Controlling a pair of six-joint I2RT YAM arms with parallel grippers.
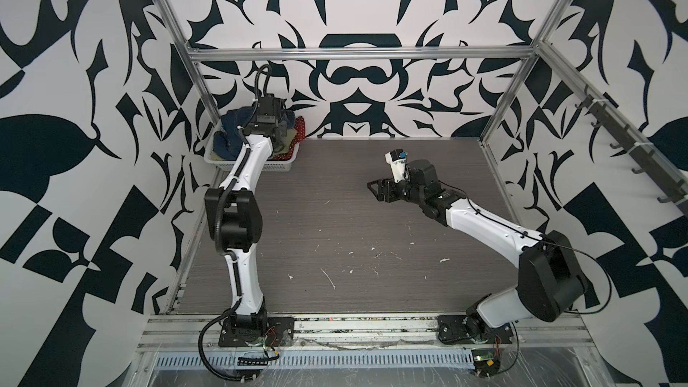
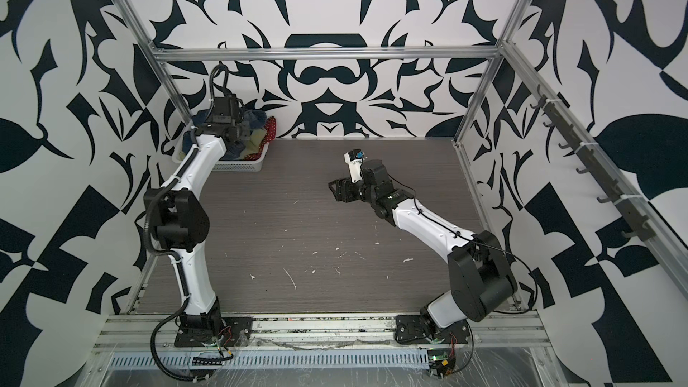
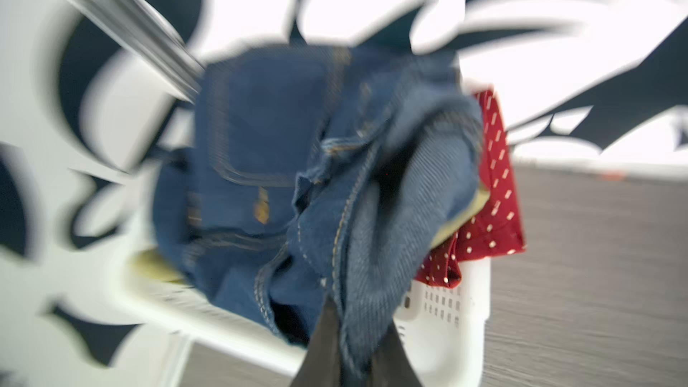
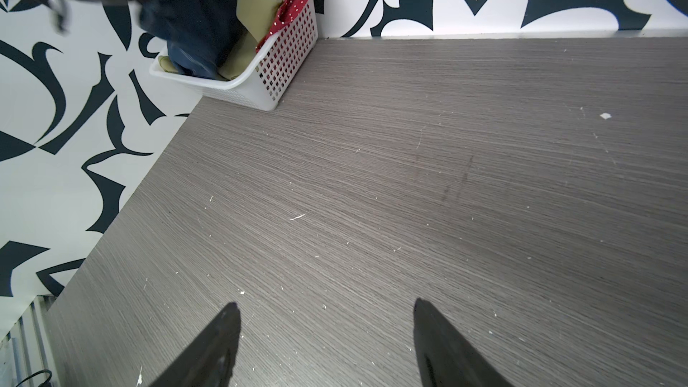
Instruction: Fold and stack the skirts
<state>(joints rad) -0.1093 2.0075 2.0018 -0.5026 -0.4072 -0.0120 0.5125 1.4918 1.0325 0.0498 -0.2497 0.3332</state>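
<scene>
The basket (image 1: 276, 166) is sitting in the far left corner of the table (image 1: 335, 240), holding the denim skirt (image 3: 268, 165) on top, the plain skirt (image 4: 257, 13) under it and the dotted skirt (image 1: 301, 129) along its right rim. The left gripper (image 3: 348, 336) is hanging over the basket, and the right gripper (image 1: 374, 190) is hanging over the table just right of its middle, well apart.

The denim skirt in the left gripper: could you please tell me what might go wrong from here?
1. The left gripper pinches only an edge of the denim skirt; the cloth may slip out.
2. The red polka-dot skirt drapes against it over the basket rim and could get dragged out.
</scene>
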